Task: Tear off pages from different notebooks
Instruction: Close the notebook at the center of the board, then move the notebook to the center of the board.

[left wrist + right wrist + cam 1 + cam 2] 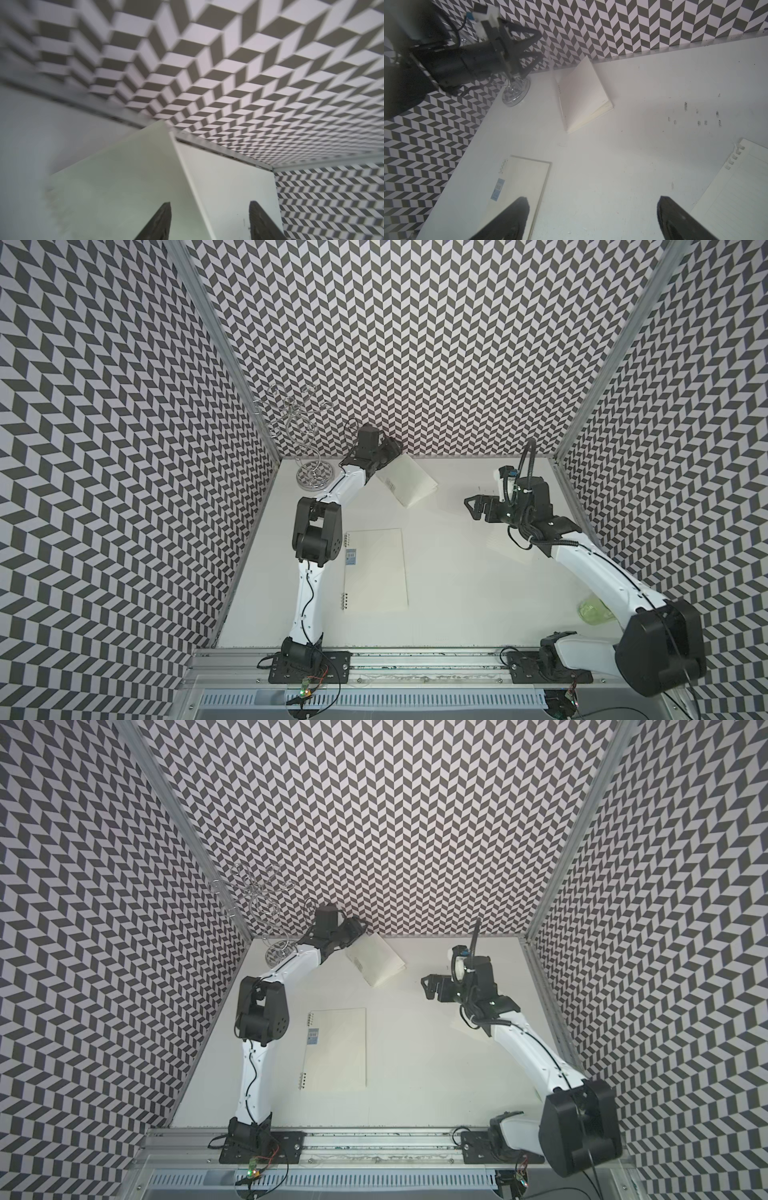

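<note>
We see both sets of jaws spread and empty, left gripper (209, 204) at the smaller notebook (405, 481) beyond the larger notebook (376, 568), right gripper (593, 199) out past its free edge near a loose page (741, 187), and we fear a low sweep dragging that page or shoving either book askew.

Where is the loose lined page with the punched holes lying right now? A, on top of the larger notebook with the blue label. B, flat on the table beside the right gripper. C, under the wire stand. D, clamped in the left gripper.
B: the right wrist view shows the page flat on the table, next to the open right gripper, with nothing gripping it.
</note>
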`<state>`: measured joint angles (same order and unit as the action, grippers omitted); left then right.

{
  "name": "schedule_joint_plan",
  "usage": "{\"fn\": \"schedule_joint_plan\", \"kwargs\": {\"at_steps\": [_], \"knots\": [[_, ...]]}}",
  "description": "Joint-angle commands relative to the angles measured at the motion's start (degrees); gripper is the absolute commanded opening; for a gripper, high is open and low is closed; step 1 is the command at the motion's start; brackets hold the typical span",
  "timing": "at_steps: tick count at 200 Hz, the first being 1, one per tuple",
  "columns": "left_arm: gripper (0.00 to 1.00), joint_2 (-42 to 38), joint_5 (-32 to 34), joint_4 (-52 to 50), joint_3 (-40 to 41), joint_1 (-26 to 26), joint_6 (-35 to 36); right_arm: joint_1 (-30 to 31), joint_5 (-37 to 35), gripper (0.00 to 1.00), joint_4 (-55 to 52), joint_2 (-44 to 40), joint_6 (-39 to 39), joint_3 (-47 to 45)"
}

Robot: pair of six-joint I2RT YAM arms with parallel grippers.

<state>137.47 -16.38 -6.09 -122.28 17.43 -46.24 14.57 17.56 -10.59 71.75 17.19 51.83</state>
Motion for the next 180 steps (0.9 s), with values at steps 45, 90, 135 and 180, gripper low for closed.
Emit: {"fn": "schedule_joint_plan", "kwargs": {"at_steps": [45,90,135,180], "knots": [[0.99,-18.9,0.7,-4.3,19.9,-2.3,8.1,4.8,11.1,0.99,9.0,-1.7,-2.9,-5.2],[0.99,-52.8,13.3,-6.9,60.8,-5.1,6.3,9.3,10.5,1.00,5.1,2.6,-5.3,-7.7],[0.99,-70.4,11.2,-5.8,87.3,-9.7,3.7,12.7,9.1,1.00,6.1,3.8,-4.2,-11.2],[0.99,-70.7,0.3,-0.4,94.4,-9.3,1.5,17.2,8.4,1.00,7.2,6.0,-0.7,-11.8]]}}
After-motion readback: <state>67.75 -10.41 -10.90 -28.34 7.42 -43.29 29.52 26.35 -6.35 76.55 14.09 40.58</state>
